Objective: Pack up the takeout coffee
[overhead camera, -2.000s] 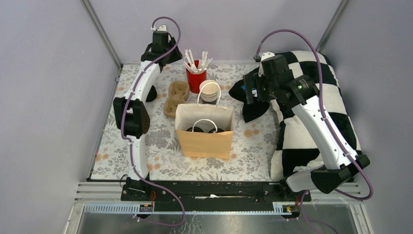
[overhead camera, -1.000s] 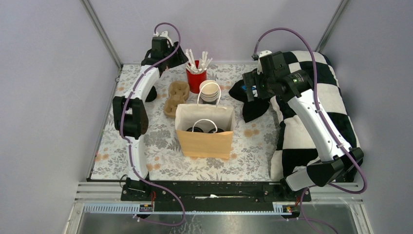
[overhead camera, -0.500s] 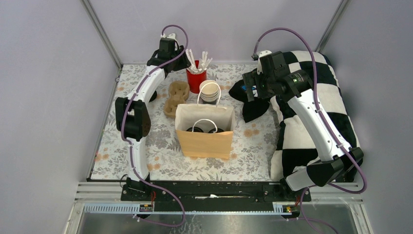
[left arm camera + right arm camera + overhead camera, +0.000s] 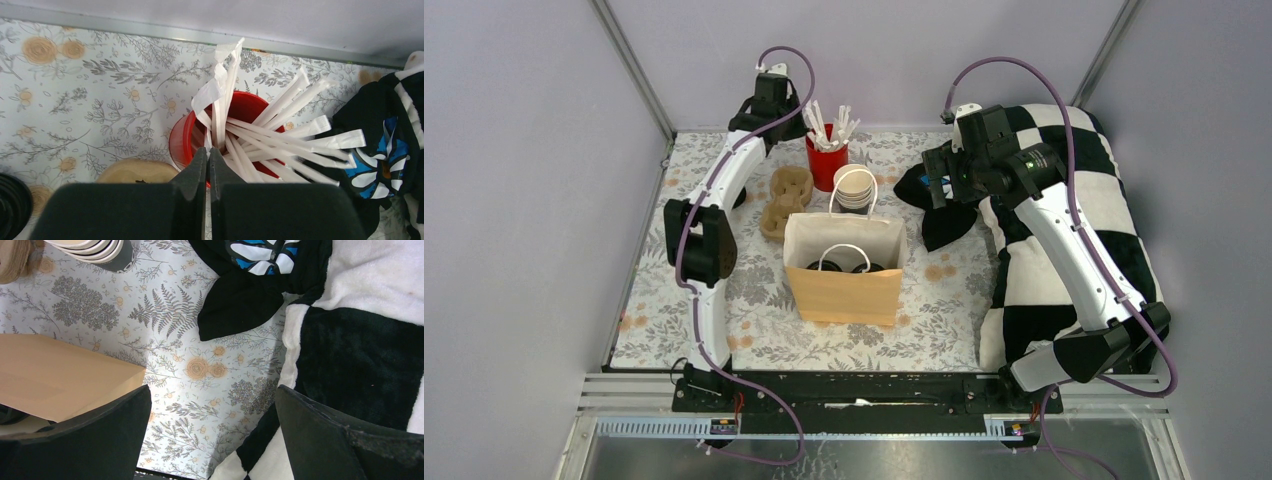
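Left claw (image 4: pixel 207 152), pressed shut, hangs over the red cup (image 4: pixel 177 145) of wrapped straws (image 4: pixel 280 145); right claw (image 4: pixel 211 392) gapes above the worktop (image 4: pixel 165 315). Takeout cups (image 4: pixel 870 266) sit inside the paper bag (image 4: pixel 844 292).

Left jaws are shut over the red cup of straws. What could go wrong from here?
1. The left gripper is shut among crowded white paper-wrapped straws; a lift could drag several out, or none, since I cannot tell if one is pinched.
2. Its jaws sit at the rim of the red plastic cup; pulling sideways could tip it toward the stack of cream paper cups.
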Action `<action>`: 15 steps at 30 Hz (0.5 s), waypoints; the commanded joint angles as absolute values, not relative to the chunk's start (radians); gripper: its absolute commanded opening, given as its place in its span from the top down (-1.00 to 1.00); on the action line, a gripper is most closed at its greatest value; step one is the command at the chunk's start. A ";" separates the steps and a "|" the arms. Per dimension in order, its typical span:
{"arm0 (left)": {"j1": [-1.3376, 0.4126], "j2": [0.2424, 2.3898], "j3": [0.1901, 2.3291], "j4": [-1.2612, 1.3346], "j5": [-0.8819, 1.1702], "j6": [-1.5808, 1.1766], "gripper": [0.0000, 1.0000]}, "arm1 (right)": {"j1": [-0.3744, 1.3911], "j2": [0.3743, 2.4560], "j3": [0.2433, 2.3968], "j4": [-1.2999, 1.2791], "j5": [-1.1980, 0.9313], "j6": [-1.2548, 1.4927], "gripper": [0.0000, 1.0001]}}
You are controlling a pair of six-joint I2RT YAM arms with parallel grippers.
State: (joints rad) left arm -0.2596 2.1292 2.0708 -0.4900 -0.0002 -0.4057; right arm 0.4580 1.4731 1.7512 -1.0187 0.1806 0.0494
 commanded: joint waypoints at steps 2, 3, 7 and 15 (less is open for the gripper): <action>-0.288 2.095 2.187 -0.522 -0.099 -0.360 1.00 | 0.452 1.448 1.760 -0.996 0.156 0.043 -0.99; -0.293 2.082 2.191 -0.531 -0.110 -0.358 1.00 | 0.452 1.443 1.758 -0.996 0.149 0.046 -0.99; -0.303 1.989 2.186 -0.591 -0.136 -0.357 1.00 | 0.452 1.419 1.751 -0.995 0.117 0.063 -1.00; -0.332 1.670 2.060 -0.681 -0.147 -0.361 1.00 | 0.453 1.349 1.705 -0.996 0.019 0.135 -0.99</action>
